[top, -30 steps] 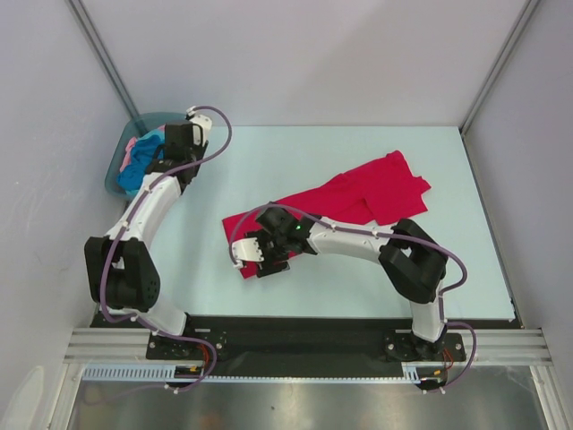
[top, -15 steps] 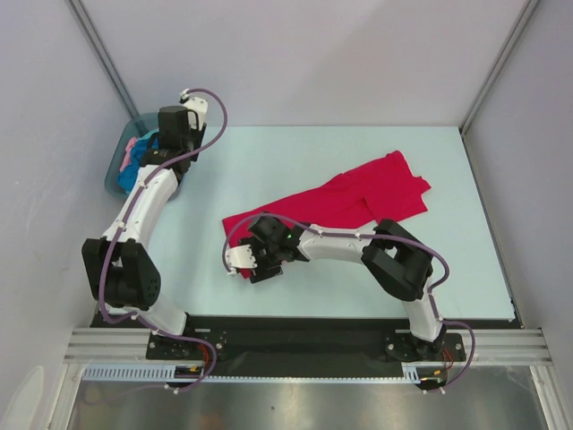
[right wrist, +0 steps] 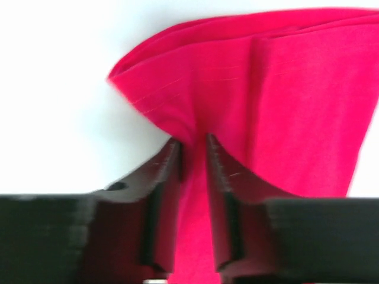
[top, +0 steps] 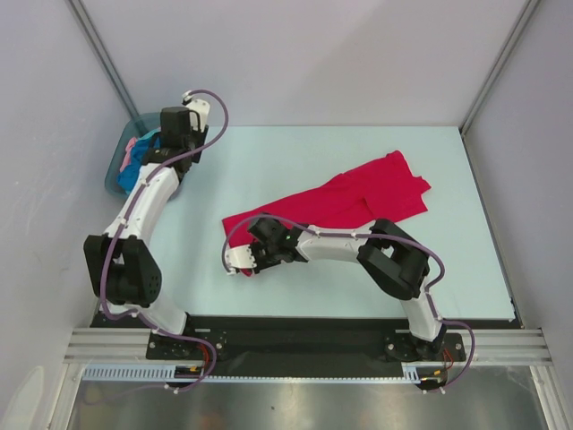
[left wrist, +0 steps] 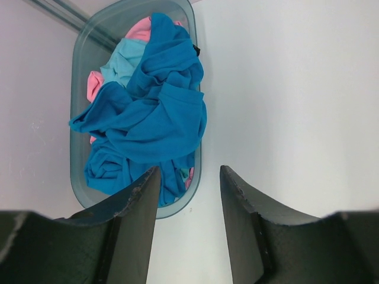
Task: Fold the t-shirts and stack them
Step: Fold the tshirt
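A crimson-red t-shirt (top: 358, 197) lies crumpled in a long diagonal band across the table. Its near-left corner (right wrist: 284, 89) is bunched up between the fingers of my right gripper (top: 240, 262), which is low on the table. In the right wrist view the right gripper (right wrist: 193, 142) is shut on that red cloth. A turquoise-blue t-shirt (left wrist: 148, 112) and a pale pink one (left wrist: 139, 29) are heaped in the tub (left wrist: 80, 59) at the far left. My left gripper (left wrist: 188, 171) hangs open above bare table just right of the tub, holding nothing.
The grey-teal tub (top: 116, 175) stands against the left wall at the table's far-left corner. White walls enclose the table on the left, back and right. The right arm's elbow (top: 403, 260) rests near the front right.
The right gripper slid a little left and its jaws closed on the red t-shirt's corner. The left gripper shifted slightly toward the back and is still moving slowly.
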You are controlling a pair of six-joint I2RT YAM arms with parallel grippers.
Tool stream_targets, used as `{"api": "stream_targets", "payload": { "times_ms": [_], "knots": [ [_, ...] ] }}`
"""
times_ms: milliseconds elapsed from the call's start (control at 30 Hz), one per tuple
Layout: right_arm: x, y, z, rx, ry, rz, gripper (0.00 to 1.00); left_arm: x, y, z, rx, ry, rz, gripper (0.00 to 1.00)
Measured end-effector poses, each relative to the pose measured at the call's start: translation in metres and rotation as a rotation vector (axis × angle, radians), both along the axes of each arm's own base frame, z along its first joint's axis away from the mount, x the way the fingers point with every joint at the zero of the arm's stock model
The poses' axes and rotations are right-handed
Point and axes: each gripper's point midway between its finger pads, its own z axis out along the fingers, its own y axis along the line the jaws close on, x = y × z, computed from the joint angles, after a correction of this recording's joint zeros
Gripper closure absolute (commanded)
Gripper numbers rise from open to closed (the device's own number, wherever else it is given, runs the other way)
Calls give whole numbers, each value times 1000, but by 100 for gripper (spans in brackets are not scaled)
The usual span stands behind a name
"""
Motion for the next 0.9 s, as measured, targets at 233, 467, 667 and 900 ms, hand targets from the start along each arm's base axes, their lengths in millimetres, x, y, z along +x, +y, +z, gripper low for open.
{"api": "stream_targets", "payload": {
  "times_ms": [233, 467, 667, 900],
  "knots": [
    [-18, -22, -6, -86, 105, 21, 100, 12, -5, -4, -9, 16, -17, 49],
    [-26, -56, 9, -183, 307, -38, 100, 26, -8, 4, -15, 7, -27, 49],
    [-32, -103, 8, -292, 472, -128, 100, 34, -11, 12, -20, -2, -43, 49],
    [-63, -159, -11, -453, 622, -182, 100, 55, -15, 25, 0, -13, -77, 48]
  ]
}}
